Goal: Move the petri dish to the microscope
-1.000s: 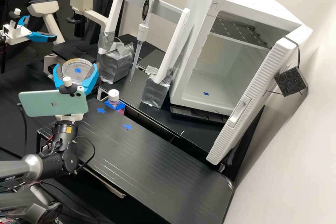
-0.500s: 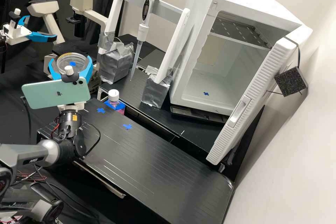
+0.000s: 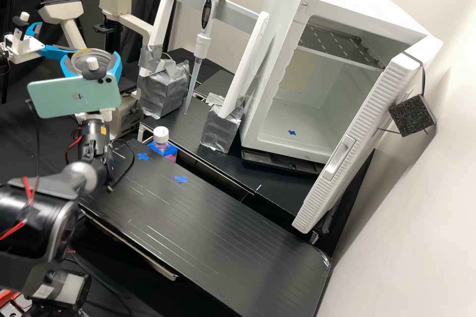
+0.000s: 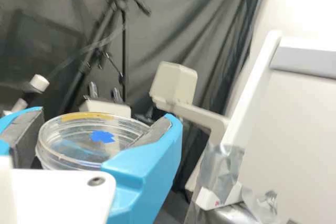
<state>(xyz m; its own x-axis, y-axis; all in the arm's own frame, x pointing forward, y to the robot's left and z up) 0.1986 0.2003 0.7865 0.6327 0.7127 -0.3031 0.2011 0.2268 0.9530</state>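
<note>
In the high view the gripper (image 3: 91,65) holds the clear petri dish (image 3: 92,57) between its blue fingers, in front of the cream microscope (image 3: 115,0) and its dark stage. A green phone on the wrist stands before the gripper's base. In the wrist view the gripper (image 4: 94,137) is shut on the petri dish (image 4: 79,148), which has a blue mark and a yellowish strip by its rim. Behind it rises the microscope (image 4: 175,83). Whether the dish is above the stage's edge I cannot tell.
A second arm's blue gripper (image 3: 54,51) is close to the dish on the left. Right of the microscope stand a taped rack (image 3: 163,86) with a pipette (image 3: 201,44), a capped bottle (image 3: 161,136) and an incubator (image 3: 297,124) with its door open.
The gripper, with the dish between its fingers, has moved up and slightly left in the high view, further back along the bench. The arm behind it has followed.
</note>
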